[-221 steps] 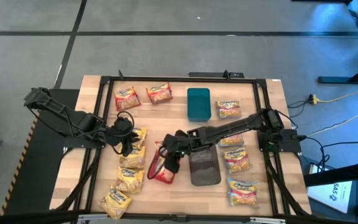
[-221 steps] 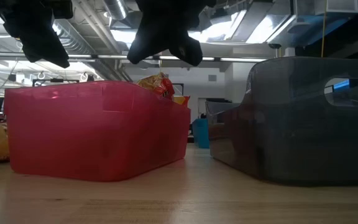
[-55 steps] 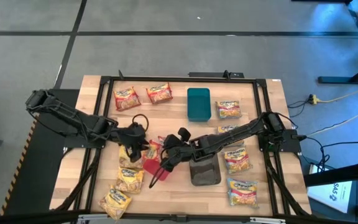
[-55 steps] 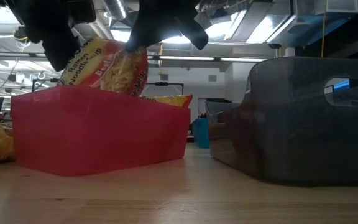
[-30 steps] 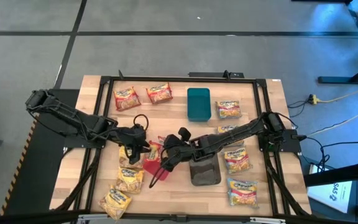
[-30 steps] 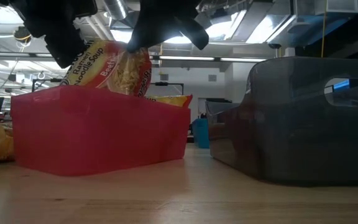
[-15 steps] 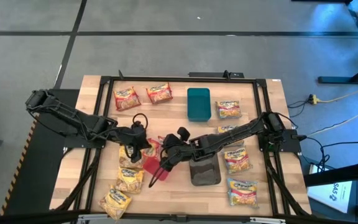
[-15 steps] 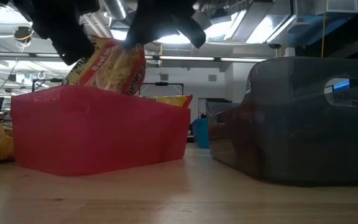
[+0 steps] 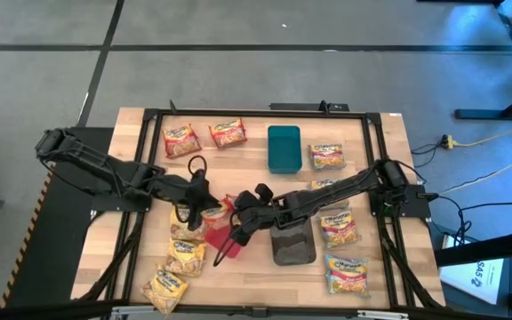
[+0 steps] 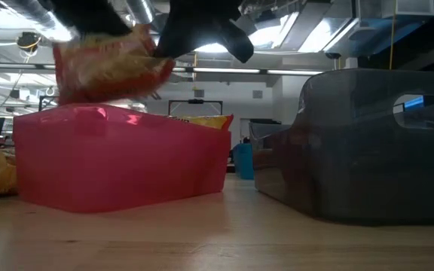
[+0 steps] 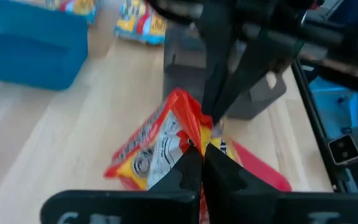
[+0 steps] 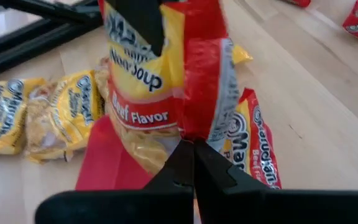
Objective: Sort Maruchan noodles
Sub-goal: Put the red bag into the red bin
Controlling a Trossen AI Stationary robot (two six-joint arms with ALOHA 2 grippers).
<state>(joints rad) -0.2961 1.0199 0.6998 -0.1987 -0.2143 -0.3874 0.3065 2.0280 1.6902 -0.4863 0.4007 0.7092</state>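
Red beef-flavor Maruchan packet hangs over the pink bin, pinched from both sides: right gripper clamped on one crinkly edge, left gripper closed tight on the opposite edge. One red packet already lies in the bin below. To finish well, probably one gripper should let go first so the packet isn't stretched or torn, then lower it fully inside the rim before release. Farther off: yellow packets beside the bin, grey bin, teal bin.
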